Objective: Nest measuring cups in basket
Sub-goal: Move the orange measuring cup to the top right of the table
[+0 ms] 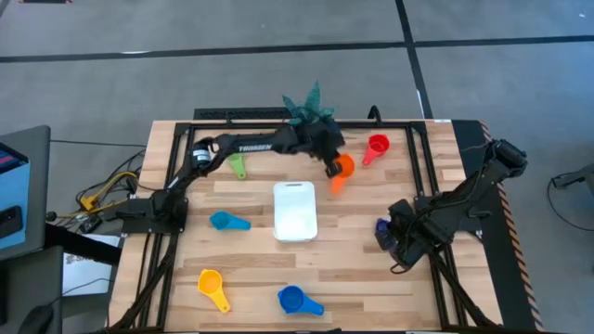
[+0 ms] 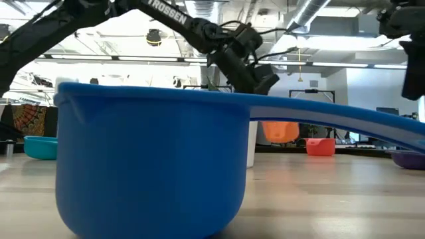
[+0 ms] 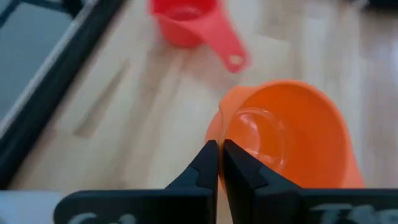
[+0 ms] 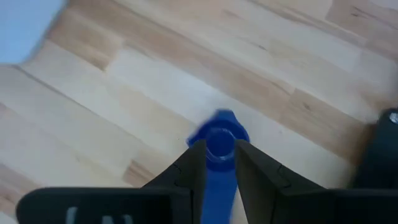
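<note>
My left gripper [image 1: 331, 170] reaches over the far side of the table and is shut on the orange cup [image 1: 342, 167], just beyond the white basket [image 1: 295, 211]. At the table's right, my right gripper [image 1: 397, 239] is partly open above the navy cup [image 1: 381, 226]. The red cup [image 1: 376, 147] sits far right and the green cup [image 1: 238, 167] far left. The light blue cup [image 1: 227, 222] is left of the basket. Near the front edge are the yellow cup [image 1: 212, 286] and the blue cup [image 1: 297, 300]. The basket holds nothing. My left gripper [image 3: 219, 158] pinches the orange cup's wall at the rim [image 3: 221, 127], one finger inside the bowl and one outside. The cup is tilted, and the low view shows it lifted clear of the table [image 2: 282, 131]. My right gripper [image 4: 219, 155] holds nothing; the navy cup's flat handle [image 4: 219, 140] lies below its two fingers. The cup's bowl shows past the fingertips. The cup rests on the table.
A green plant [image 1: 311, 107] stands at the far edge beside the left arm. Black frame rails [image 1: 418, 167] run along the table's sides. The blue cup [image 2: 146, 159] fills the low view. Bare wood lies between the basket and the right gripper.
</note>
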`<action>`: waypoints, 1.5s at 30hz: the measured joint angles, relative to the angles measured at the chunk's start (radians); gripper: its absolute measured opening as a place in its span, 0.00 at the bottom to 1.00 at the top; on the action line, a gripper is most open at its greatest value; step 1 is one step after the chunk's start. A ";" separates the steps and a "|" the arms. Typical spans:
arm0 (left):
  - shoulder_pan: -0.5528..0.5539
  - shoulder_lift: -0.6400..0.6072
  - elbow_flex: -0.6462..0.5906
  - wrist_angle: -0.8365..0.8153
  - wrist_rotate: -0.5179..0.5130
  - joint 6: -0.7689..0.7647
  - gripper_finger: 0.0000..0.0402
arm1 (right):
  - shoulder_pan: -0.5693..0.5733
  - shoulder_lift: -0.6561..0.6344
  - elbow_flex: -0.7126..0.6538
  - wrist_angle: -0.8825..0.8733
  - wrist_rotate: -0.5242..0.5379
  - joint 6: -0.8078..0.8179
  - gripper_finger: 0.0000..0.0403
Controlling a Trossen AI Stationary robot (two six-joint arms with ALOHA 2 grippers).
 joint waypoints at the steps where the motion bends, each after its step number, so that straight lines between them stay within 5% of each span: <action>1: 0.010 0.002 0.000 0.006 0.006 -0.001 0.00 | -0.005 0.005 -0.001 0.016 0.024 0.000 0.27; 11: -0.005 0.006 0.000 -0.026 0.024 0.109 0.00 | -0.088 0.072 -0.011 0.070 0.200 -0.005 0.27; 34: -0.012 0.082 0.001 -0.053 0.041 0.073 0.00 | -0.210 0.081 -0.011 0.067 0.255 -0.090 0.27; 45: -0.015 0.072 -0.003 -0.085 0.037 0.094 0.23 | -0.210 0.076 -0.012 0.067 0.255 -0.081 0.27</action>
